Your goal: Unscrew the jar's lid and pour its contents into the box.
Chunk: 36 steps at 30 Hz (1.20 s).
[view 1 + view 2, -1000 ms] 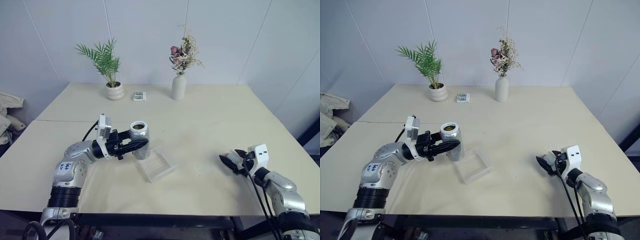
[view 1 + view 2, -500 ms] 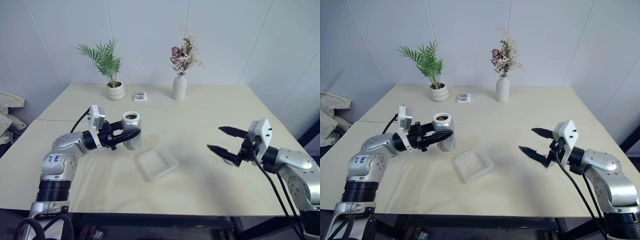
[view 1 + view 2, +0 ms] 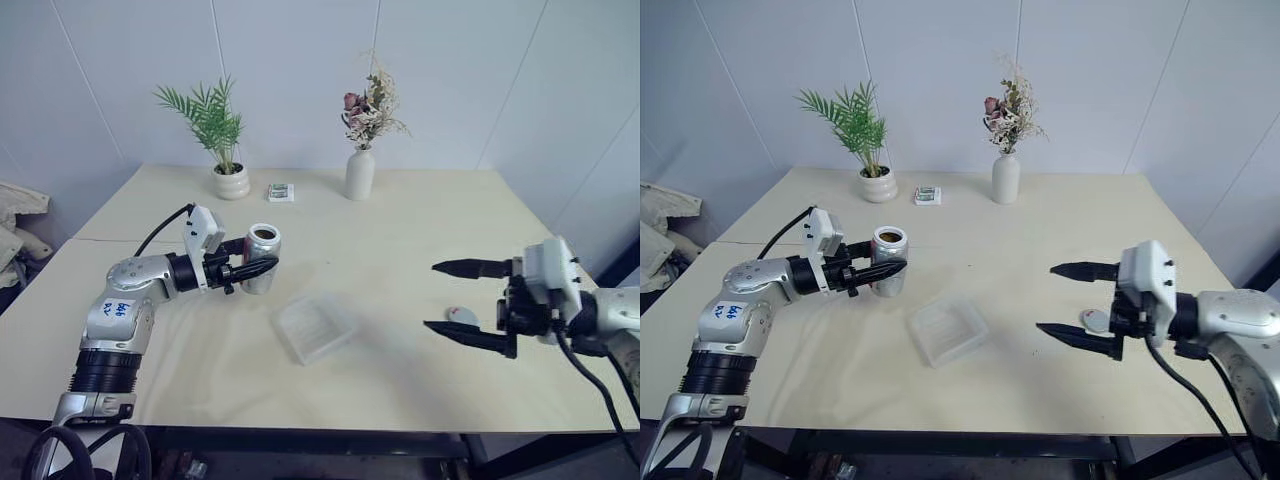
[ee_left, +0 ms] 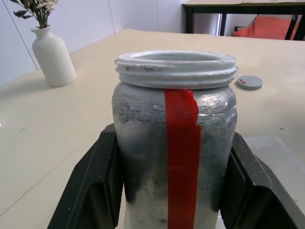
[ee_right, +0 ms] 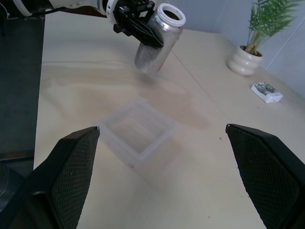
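My left gripper [image 3: 262, 268] is shut on the jar [image 3: 262, 256], clamping its body from both sides. The jar stands upright above the table with its white threaded neck [image 4: 176, 67] uncovered and a red tape strip down its side. Dark-olive contents [image 3: 264, 235] show in its mouth. The clear box [image 3: 315, 326] lies on the table, to the right of the jar and nearer me. The grey lid [image 3: 462, 316] lies flat on the table at the right. My right gripper [image 3: 432, 296] hovers open beside the lid, with nothing between its wide-spread fingers.
A potted palm [image 3: 228, 180], a small green-white packet [image 3: 281, 192] and a white vase [image 3: 358, 172] of dried flowers stand along the table's far edge. Bare tabletop lies between the box and the lid.
My right gripper has risen from the tabletop and drawn back, leaving the lid lying there. My left gripper has carried the jar left, away from the box, and set it more upright.
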Each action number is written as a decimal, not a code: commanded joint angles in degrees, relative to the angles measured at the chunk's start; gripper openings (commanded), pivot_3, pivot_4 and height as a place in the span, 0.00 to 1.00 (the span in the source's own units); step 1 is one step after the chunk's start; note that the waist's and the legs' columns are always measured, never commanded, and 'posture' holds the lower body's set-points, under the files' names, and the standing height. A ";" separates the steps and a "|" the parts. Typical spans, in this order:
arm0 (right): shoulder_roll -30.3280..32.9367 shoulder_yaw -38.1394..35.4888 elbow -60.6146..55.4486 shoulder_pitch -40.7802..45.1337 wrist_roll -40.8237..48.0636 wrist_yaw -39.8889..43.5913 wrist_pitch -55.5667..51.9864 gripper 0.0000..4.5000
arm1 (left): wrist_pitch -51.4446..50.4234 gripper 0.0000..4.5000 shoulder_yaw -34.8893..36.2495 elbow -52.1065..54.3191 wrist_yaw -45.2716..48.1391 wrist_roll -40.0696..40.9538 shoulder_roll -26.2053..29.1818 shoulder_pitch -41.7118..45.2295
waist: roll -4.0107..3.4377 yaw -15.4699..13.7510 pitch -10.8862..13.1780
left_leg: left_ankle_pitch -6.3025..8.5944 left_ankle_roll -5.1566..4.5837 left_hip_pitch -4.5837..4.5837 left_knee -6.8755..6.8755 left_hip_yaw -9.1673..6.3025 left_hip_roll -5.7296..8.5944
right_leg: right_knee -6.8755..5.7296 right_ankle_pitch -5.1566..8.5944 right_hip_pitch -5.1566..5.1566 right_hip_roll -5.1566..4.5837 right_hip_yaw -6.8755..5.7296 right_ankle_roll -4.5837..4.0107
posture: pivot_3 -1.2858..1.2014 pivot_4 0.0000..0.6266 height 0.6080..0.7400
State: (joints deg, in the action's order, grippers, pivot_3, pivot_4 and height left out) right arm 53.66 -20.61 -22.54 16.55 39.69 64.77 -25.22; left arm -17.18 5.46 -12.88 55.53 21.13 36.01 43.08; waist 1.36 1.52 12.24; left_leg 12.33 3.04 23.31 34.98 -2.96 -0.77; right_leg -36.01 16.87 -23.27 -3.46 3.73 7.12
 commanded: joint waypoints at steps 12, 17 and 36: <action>-3.14 -1.98 -6.44 -5.51 3.06 -7.16 -1.91 0.99 | 6.82 0.47 -5.36 -1.90 0.44 -7.42 0.49 2.57 | 0.00 -0.03 0.00 | 0.00 -0.01 -0.01 0.04 0.06 0.00 | 0.00 0.00 0.01 0.00 0.04 0.00 | 0.52 0.24 1.00; -4.01 -0.96 -5.46 -5.49 2.63 -8.11 -1.27 0.99 | 27.41 0.47 -13.76 -3.07 -8.07 -26.85 3.68 3.59 | 0.02 0.02 0.00 | 0.00 0.00 -0.01 0.05 0.07 0.01 | 0.00 -0.01 0.00 0.00 0.06 0.01 | 0.52 0.24 1.00; -11.53 5.79 -0.20 0.89 0.10 -12.65 1.08 0.99 | 62.06 0.47 -31.83 3.41 -76.67 -98.59 14.48 14.36 | 0.08 0.00 0.03 | 0.11 -0.14 -0.02 0.10 0.38 0.08 | 0.02 -0.14 -0.02 0.00 0.45 0.32 | 0.52 0.24 1.00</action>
State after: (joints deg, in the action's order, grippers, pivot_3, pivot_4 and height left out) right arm 42.84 -15.10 -22.48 16.24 40.18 52.77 -25.84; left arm 47.98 -24.75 -13.07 -13.36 -70.02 50.18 56.97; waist 1.44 1.52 12.28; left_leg 12.44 2.90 23.29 35.10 -2.57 -0.68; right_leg -35.99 16.71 -23.29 -3.47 4.20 7.48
